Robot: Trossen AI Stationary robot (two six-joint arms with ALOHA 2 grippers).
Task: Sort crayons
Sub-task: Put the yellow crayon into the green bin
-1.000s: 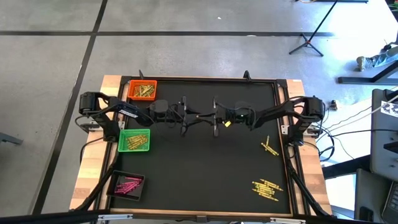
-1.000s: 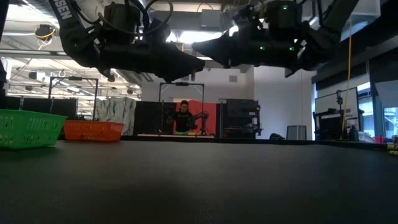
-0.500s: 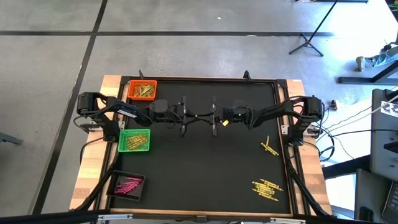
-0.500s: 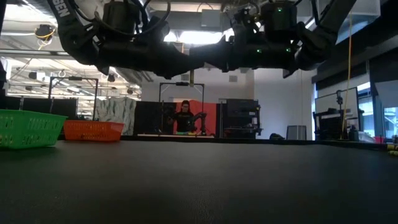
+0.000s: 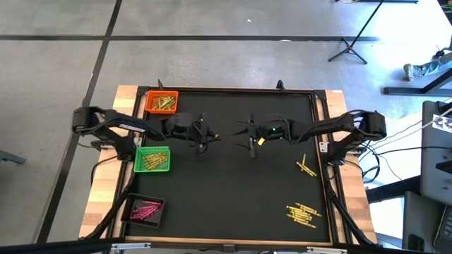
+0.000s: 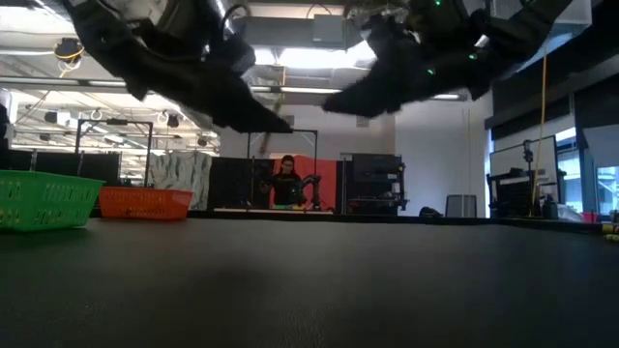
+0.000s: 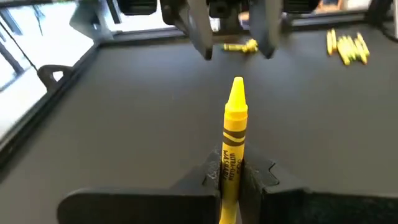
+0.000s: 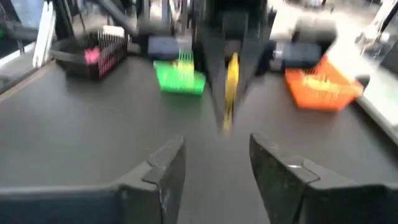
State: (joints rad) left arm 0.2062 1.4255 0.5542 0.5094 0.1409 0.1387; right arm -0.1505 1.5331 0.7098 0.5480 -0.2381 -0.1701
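— Above the middle of the table, toward its far edge, where exactly is the yellow crayon (image 7: pixel 234 134) sitting?
— Pinched in the left gripper (image 7: pixel 231 180), jaws closed on its wrapped lower half, the pointed tip sticking out forward. The right gripper (image 8: pixel 214 163) faces it a little way off, fingers spread and holding nothing.

— How do you reckon it handles?
— Light and stiff, I'd judge, but wax snaps if squeezed hard or levered sideways. The paper wrapper gives the pads something to bite; the bare tip looks slicker and weaker, so the wrapped barrel is the place to hold.

— And the other crayons?
— A yellow pile (image 5: pixel 302 214) lies near the table's near right corner, with a crossed pair (image 5: pixel 306 168) just up the right edge from it. Lying flat and thin, they'd want a pinch across the barrel, one at a time.

— Where do they go?
— Three trays line the left edge: orange tray (image 5: pixel 162 102) at the far corner, green tray (image 5: pixel 152 159) midway, black tray (image 5: pixel 143 209) at the near corner holding pink sticks.
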